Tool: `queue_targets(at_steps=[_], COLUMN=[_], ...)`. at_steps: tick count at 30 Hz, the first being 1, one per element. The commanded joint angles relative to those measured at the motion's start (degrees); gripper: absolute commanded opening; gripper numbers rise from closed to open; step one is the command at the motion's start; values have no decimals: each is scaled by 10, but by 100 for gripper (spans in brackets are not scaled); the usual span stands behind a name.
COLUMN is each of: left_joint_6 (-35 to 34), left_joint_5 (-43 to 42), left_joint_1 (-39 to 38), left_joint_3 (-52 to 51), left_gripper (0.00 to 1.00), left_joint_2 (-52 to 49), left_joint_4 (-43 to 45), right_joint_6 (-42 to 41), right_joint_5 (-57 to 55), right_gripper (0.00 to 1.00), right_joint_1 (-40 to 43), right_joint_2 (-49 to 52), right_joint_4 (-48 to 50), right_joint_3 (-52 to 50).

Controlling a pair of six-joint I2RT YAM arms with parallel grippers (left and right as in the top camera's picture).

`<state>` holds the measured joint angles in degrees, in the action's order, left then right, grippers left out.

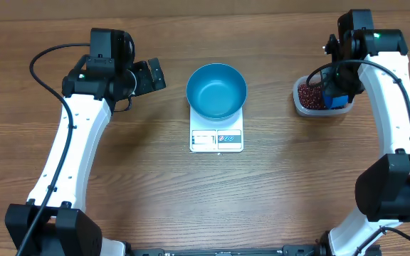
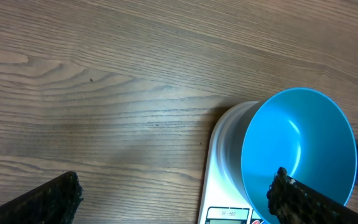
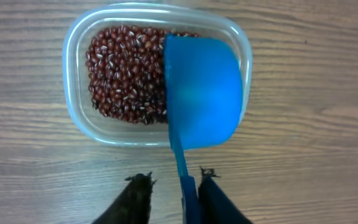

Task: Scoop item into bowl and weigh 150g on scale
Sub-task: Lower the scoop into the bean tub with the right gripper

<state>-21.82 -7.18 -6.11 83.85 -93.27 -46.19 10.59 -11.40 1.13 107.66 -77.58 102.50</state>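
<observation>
So, nearest the right wrist camera, the right gripper (image 3: pixel 174 175) is seen with its jaws partly let go. The handle of the scoop (image 3: pixel 204 93) is caught between the fingers (image 3: pixel 138 199), snug against one of them, with a clear gap left on the other side, so it is not clamped from both sides. A bit further out, the scoop's cup is laid across one end of the tub (image 3: pixel 73 118) and partly over its rim. Whether the cup is face up or face down can't be told. The beans (image 3: pixel 126 74) are piled in the rest of the tub as one maroon mass.

On the left wrist view, the left gripper (image 2: pixel 176 180) is spread wide and nothing is held in it. The wooden table (image 2: pixel 104 74) and part of the scale and bowl are seen between the fingers. Just past one fingertip the scale (image 2: pixel 219 168) is found, with the bowl (image 2: pixel 303 149) set on top. The bowl's smooth blue inside is shown all the way down.

From above, the scale is placed mid-table with its display strip on the edge nearest the robot, digits too small to be read. The bowl is sat on the far part. The left gripper is parked to the bowl's left, apart from it. The tub is kept well off to the bowl's right, with the scoop at the end away from the bowl.
</observation>
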Motion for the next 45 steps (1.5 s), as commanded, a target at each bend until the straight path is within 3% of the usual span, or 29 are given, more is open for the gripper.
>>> queue_targets(at_steps=[1, 6, 8, 13, 19, 26, 32, 38, 45], left_joint_6=[15, 15, 15, 15, 15, 15, 15, 15, 15], left_joint_5=[8, 8, 8, 8, 8, 8, 8, 8, 8], left_joint_1=[1, 1, 1, 1, 1, 1, 1, 1, 1], left_joint_3=[10, 10, 10, 10, 10, 10, 10, 10, 10], left_gripper=[100, 99, 100, 100, 99, 100, 99, 99, 100], left_joint_2=[8, 8, 8, 8, 8, 8, 8, 8, 8], left_joint_4=[-1, -1, -1, -1, -1, -1, -1, -1, -1], right_joint_6=[2, 0, 0, 0, -1, -25, -93, -131, -168], right_joint_5=[-5, -5, -3, 9, 47, 45, -12, -12, 56], right_gripper=[33, 41, 55, 69, 72, 90, 93, 96, 97], right_joint_1=[3, 3, 3, 3, 3, 5, 6, 14, 81], right_joint_2=[2, 2, 2, 2, 2, 2, -14, -90, -124], right_joint_4=[2, 2, 2, 5, 14, 28, 31, 24, -9], right_joint_3=[-1, -1, -1, -1, -1, -1, 22, 40, 34])
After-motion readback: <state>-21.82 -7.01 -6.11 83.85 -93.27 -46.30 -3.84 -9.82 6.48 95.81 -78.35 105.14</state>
